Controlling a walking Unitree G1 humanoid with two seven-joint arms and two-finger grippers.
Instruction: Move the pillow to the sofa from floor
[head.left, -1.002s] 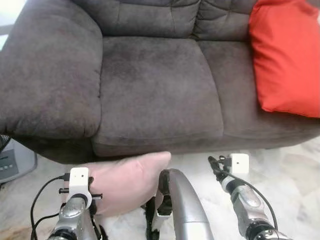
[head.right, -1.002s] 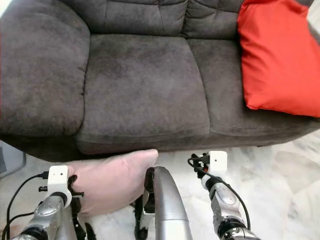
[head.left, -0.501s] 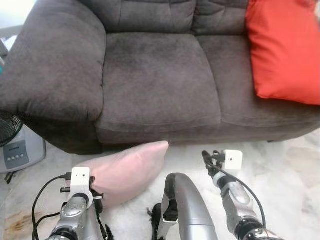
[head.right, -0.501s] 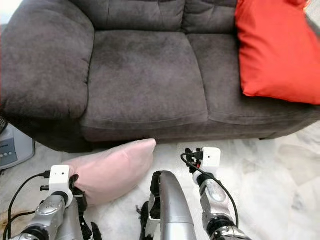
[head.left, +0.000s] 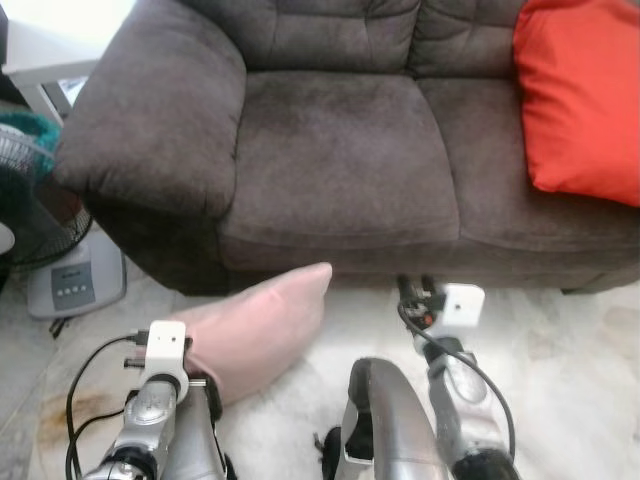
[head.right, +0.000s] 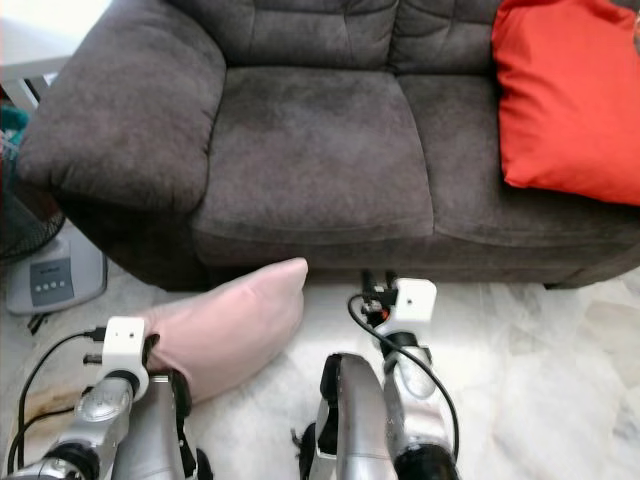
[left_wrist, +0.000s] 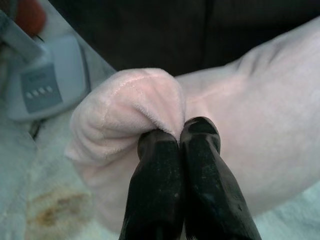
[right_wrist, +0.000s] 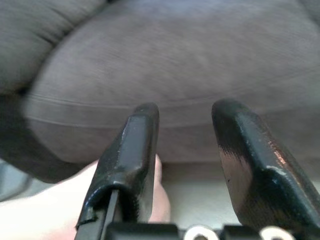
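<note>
1. While the pink pillow (head.left: 262, 330) lies just in front of the dark sofa (head.left: 340, 160), the left gripper (left_wrist: 178, 137) pinches a fold at its corner, fingers closed tight on the plush.
2. Right gripper (right_wrist: 185, 120) hovers before the sofa's seat front with its fingers spread wide, holding nothing.
3. On the sofa's right seat rests a red cushion (head.left: 580, 100).
4. Beside the sofa's left armrest stands a grey fan base (head.left: 75, 285).

Silver arms, white wrist camera blocks, black cables, black-fingered hands.
</note>
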